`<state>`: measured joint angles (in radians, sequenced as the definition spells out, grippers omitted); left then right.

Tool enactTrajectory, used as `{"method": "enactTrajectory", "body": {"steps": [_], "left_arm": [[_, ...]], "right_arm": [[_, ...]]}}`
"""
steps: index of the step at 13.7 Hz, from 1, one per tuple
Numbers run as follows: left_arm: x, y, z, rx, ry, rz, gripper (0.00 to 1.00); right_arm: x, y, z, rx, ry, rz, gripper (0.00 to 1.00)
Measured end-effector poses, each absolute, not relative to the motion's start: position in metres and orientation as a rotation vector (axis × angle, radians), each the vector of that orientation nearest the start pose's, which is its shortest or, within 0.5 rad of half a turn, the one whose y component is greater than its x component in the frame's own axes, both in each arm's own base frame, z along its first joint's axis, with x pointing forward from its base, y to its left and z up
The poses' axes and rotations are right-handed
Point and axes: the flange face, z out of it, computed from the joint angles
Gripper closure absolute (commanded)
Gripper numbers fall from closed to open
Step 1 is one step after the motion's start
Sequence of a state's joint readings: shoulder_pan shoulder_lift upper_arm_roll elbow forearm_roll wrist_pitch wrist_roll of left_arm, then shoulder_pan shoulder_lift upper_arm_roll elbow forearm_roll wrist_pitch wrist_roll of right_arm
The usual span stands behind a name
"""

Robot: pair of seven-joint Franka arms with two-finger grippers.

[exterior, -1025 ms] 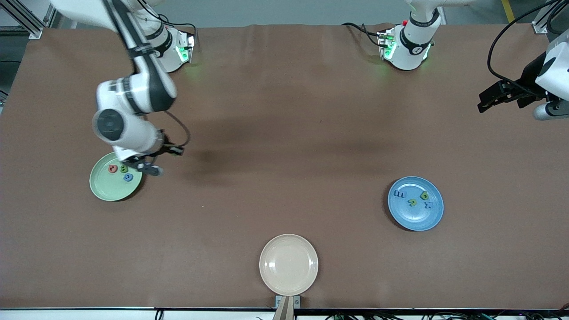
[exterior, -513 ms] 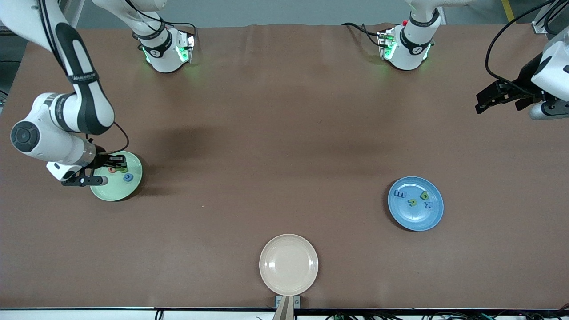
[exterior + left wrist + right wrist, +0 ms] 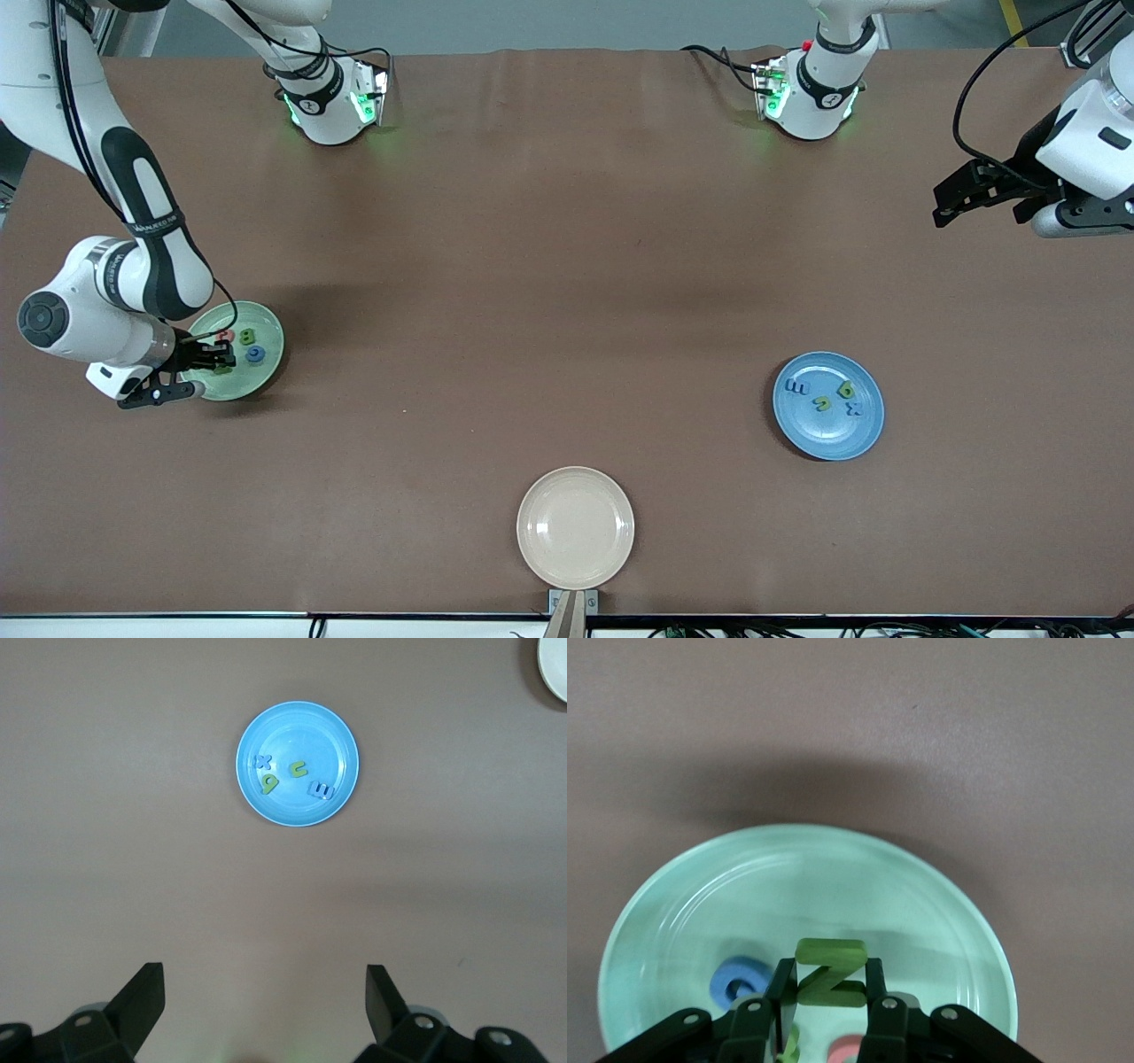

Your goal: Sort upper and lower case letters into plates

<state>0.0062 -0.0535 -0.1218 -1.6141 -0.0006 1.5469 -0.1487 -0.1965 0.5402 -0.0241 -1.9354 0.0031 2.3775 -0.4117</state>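
Observation:
The pale green plate (image 3: 266, 363) lies toward the right arm's end of the table. It holds a red letter (image 3: 225, 336), a green letter (image 3: 247, 336) and a blue letter (image 3: 256, 354). My right gripper (image 3: 220, 358) is low over this plate, shut on a green letter Z (image 3: 829, 974). The right wrist view shows the plate's rim (image 3: 939, 895) and the blue letter (image 3: 742, 980) under the gripper (image 3: 829, 971). The blue plate (image 3: 864, 430) lies toward the left arm's end with several letters in it. My left gripper (image 3: 957, 197) waits high up, open and empty (image 3: 263, 983).
A cream-beige plate (image 3: 576, 527) with nothing on it lies at the table's edge nearest the camera, and shows in a corner of the left wrist view (image 3: 555, 665). The left wrist view looks down on the blue plate (image 3: 298, 726). Brown table all round.
The right arm swung from the plate's middle-of-table side toward its own end of the table. Its gripper stays over the green plate with the Z. The left gripper drifted slightly.

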Motion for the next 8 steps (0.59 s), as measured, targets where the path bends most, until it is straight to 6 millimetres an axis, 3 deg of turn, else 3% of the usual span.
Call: {"method": "enactTrajectory", "body": {"steps": [1,2,3,4,6,8], "left_arm": [[0.532,-0.063,0.631,-3.133,-0.053,0.022,0.0],[0.532,-0.063,0.63,-3.133,-0.054,0.023,0.0],[0.532,-0.062,0.63,-3.133,-0.057,0.023,0.0],[0.532,-0.062,0.63,-3.133,-0.058,0.023,0.0],[0.532,-0.061,0.63,-3.133,-0.059,0.022,0.0],[0.532,-0.061,0.63,-3.133,-0.059,0.021,0.0]], "right_arm": [[0.6,-0.133,0.192,-3.107,-0.301,0.133,0.81],[0.6,-0.133,0.189,-3.109,-0.302,0.125,0.68],[0.6,-0.134,0.186,-3.109,-0.301,0.127,0.28],[0.6,-0.133,0.185,-3.108,-0.302,0.128,0.12],[0.6,-0.131,0.187,-3.102,-0.3,0.149,0.05],[0.6,-0.127,0.209,-3.083,-0.242,0.237,0.05]]}}
